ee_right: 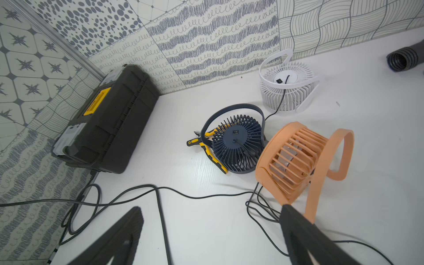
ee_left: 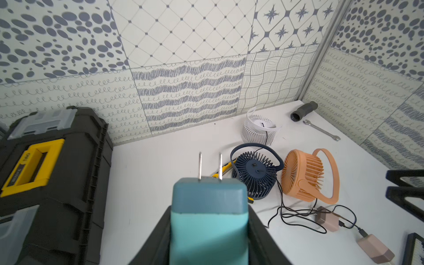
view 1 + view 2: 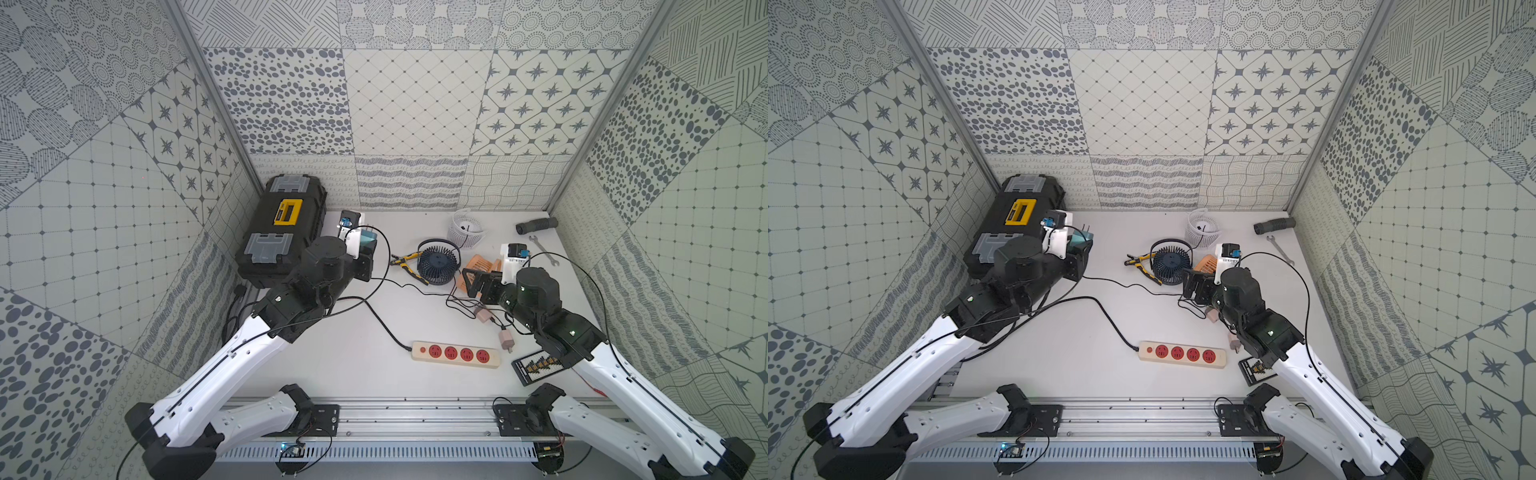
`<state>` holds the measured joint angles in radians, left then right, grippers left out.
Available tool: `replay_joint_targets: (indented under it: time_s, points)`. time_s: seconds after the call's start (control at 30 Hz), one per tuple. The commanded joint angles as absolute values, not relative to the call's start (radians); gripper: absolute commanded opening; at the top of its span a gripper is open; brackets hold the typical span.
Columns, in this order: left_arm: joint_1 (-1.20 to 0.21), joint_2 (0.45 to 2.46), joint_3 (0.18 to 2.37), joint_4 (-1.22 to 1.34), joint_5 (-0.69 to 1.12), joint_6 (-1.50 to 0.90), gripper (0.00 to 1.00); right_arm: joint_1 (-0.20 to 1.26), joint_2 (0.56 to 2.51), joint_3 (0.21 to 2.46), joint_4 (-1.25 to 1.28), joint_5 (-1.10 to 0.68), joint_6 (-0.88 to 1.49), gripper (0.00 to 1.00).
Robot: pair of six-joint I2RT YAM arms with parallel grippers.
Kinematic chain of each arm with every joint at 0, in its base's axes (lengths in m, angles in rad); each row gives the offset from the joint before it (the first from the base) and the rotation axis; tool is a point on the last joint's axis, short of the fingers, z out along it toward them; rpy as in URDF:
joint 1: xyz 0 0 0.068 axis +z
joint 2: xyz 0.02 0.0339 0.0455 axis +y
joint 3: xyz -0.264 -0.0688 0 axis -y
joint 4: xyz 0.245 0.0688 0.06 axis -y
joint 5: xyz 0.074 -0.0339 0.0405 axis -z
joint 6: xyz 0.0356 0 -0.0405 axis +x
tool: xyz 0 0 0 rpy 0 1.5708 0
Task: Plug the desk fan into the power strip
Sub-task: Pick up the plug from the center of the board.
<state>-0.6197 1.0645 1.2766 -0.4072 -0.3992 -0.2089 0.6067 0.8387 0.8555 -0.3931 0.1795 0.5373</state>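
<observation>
My left gripper (image 2: 209,207) is shut on a teal-blue plug (image 2: 210,195), held above the table next to the toolbox with its two metal prongs (image 2: 200,165) pointing away from the wrist. In both top views a thin black cord leaves that plug (image 3: 368,240) toward three desk fans: a navy one (image 3: 436,262), an orange one (image 3: 482,264) and a white one (image 3: 467,228). The cream power strip (image 3: 455,354) lies near the front, its four red sockets showing. My right gripper (image 1: 211,210) hangs open beside the orange fan (image 1: 291,160), holding nothing.
A black toolbox (image 3: 282,230) with a yellow handle fills the back left. Yellow pliers (image 3: 405,262) lie beside the navy fan. A wrench (image 3: 544,251) and black tube (image 3: 536,224) sit at the back right. Two pinkish adapters (image 3: 483,314) and a black card (image 3: 536,368) lie under the right arm.
</observation>
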Motion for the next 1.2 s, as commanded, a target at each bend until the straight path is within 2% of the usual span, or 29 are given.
replay_joint_targets:
  time_s: [0.0, 0.2, 0.3, 0.6, 0.97, 1.07, 1.17]
  points:
    - [-0.616, 1.042, 1.427, -0.580, -0.385, -0.062, 0.14, 0.609, 0.843, 0.896, -0.379, 0.145, 0.527, 0.97]
    - [-0.617, 1.038, 1.433, -0.550, -0.195, -0.050, 0.15, 0.609, 0.848, 0.922, -0.388, 0.077, 0.525, 0.97]
    - [-0.617, 1.048, 1.480, -0.564, -0.217, -0.003, 0.17, 0.605, 0.844, 0.954, -0.417, 0.049, 0.513, 0.97]
    - [-0.615, 1.182, 1.925, -0.733, -0.332, 0.213, 0.18, 0.598, 0.858, 0.986, -0.454, 0.041, 0.523, 0.97]
    - [-0.615, 1.323, 2.275, -0.796, -0.227, 0.262, 0.19, 0.596, 0.878, 0.964, -0.454, 0.058, 0.535, 0.97]
    - [-0.615, 1.343, 2.307, -0.800, -0.204, 0.253, 0.19, 0.594, 0.887, 0.926, -0.456, 0.107, 0.546, 0.97]
    - [-0.615, 1.340, 2.240, -0.802, -0.193, 0.223, 0.19, 0.582, 0.921, 0.882, -0.454, 0.126, 0.575, 0.97]
